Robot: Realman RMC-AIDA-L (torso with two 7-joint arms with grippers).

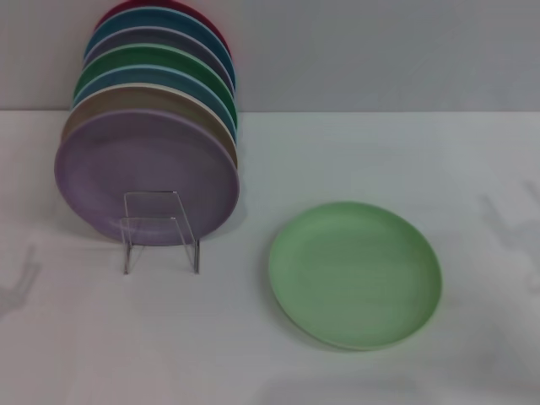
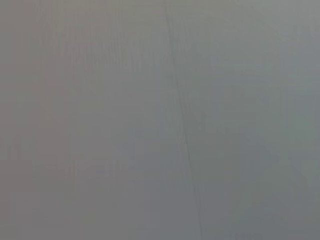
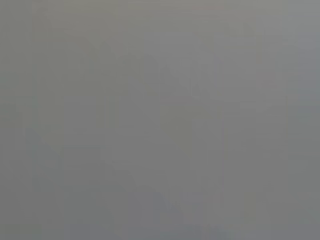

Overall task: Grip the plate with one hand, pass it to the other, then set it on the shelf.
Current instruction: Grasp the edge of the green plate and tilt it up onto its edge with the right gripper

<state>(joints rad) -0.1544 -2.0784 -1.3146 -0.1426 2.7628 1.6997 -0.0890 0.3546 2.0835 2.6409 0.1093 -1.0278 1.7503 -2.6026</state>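
Observation:
The pale mint-green plate (image 1: 355,273) lies flat on the white table (image 1: 253,346), right of centre in the head view. The metal wire rack (image 1: 159,229) stands to its left, its squared front end free. Neither gripper shows in the head view; only faint arm shadows fall at the far left and far right of the table. Both wrist views show only a plain grey surface, with no fingers and no plate.
Several plates stand on edge in the rack, a purple one (image 1: 145,175) in front, then tan, blue, darker green and others behind, reaching back to the grey wall (image 1: 380,51).

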